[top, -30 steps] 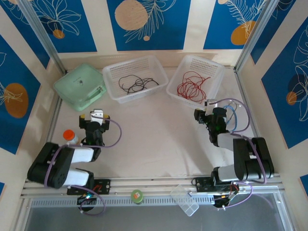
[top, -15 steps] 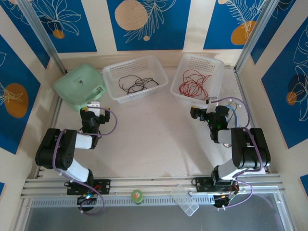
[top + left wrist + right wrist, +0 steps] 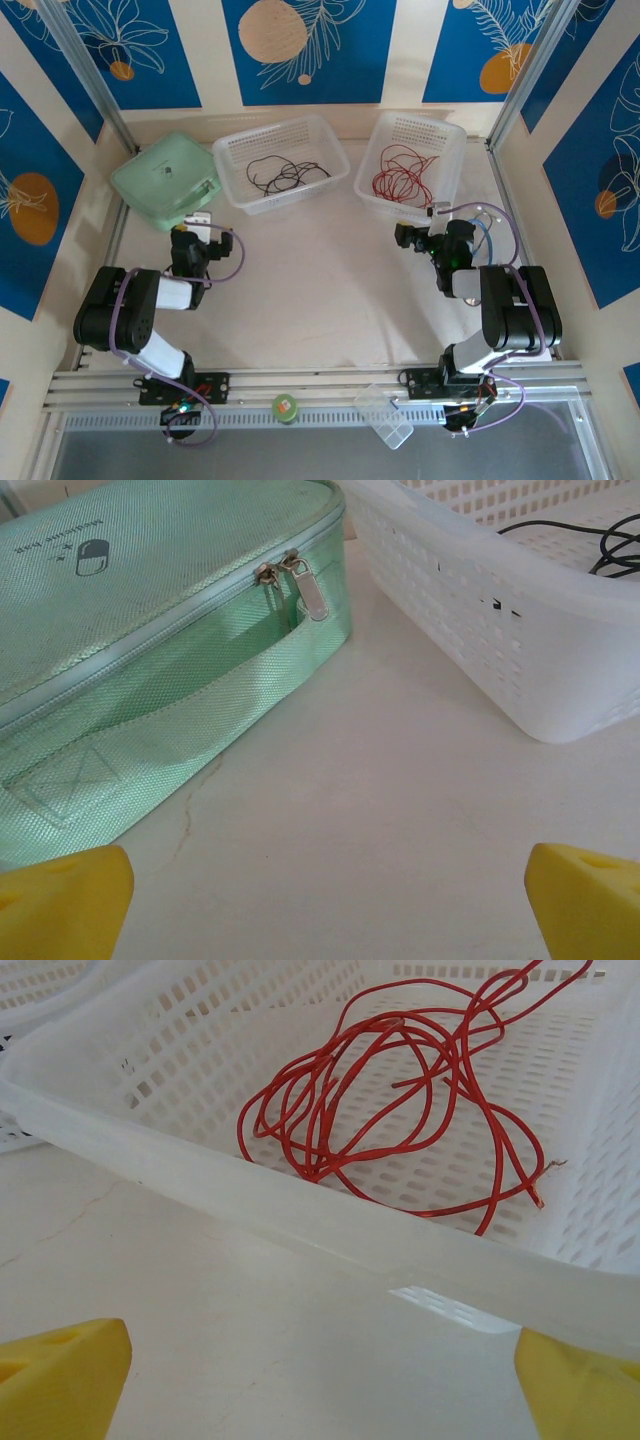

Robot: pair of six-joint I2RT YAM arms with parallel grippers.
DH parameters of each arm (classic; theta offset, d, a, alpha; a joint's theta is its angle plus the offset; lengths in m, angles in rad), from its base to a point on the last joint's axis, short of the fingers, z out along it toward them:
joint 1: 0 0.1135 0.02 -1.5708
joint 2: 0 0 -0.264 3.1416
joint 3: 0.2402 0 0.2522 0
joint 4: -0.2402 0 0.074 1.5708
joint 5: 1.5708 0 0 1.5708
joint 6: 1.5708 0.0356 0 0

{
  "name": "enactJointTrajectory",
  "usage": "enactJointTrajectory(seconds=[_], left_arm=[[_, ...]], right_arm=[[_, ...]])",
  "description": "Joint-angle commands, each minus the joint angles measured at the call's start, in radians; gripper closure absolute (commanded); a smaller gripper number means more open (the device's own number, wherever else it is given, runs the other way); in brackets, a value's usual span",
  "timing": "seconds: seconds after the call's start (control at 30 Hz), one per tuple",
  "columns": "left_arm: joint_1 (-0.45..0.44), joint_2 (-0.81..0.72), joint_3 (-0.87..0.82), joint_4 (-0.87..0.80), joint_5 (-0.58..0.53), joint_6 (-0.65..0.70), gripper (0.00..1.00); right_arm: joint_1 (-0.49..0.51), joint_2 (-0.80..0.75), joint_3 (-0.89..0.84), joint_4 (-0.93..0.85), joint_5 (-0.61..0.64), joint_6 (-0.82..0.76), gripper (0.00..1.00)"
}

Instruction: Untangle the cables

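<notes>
Red cables (image 3: 400, 180) (image 3: 400, 1110) lie coiled in the right white basket (image 3: 448, 140) (image 3: 300, 1220). Black cables (image 3: 285, 175) (image 3: 610, 545) lie in the left white basket (image 3: 235, 190) (image 3: 480, 610). My left gripper (image 3: 196, 228) (image 3: 325, 900) is open over bare table, near the green case and the left basket's corner, holding nothing. My right gripper (image 3: 415, 232) (image 3: 320, 1380) is open just short of the right basket's near rim, with nothing between its yellow fingertips (image 3: 60, 1375).
A mint green zipped case (image 3: 165, 180) (image 3: 150, 660) lies at the back left. A green roll (image 3: 285, 407) and a clear plastic box (image 3: 385, 415) rest on the front rail. Walls close in the table's sides and back.
The right gripper opened just short of the right basket, which shifted slightly. The left arm swung up toward the green case, then both held still.
</notes>
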Motion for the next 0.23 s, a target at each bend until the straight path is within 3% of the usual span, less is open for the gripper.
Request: enactJointTrajectory(seconds=[0.0, 0.2], left_arm=[[0.013, 0.006, 0.021, -0.014, 0.049, -0.010, 0.00], [0.014, 0.005, 0.015, -0.005, 0.052, -0.008, 0.00]], right_arm=[[0.002, 0.004, 0.015, 0.002, 0.006, 0.004, 0.01], [0.002, 0.004, 0.015, 0.002, 0.006, 0.004, 0.01]])
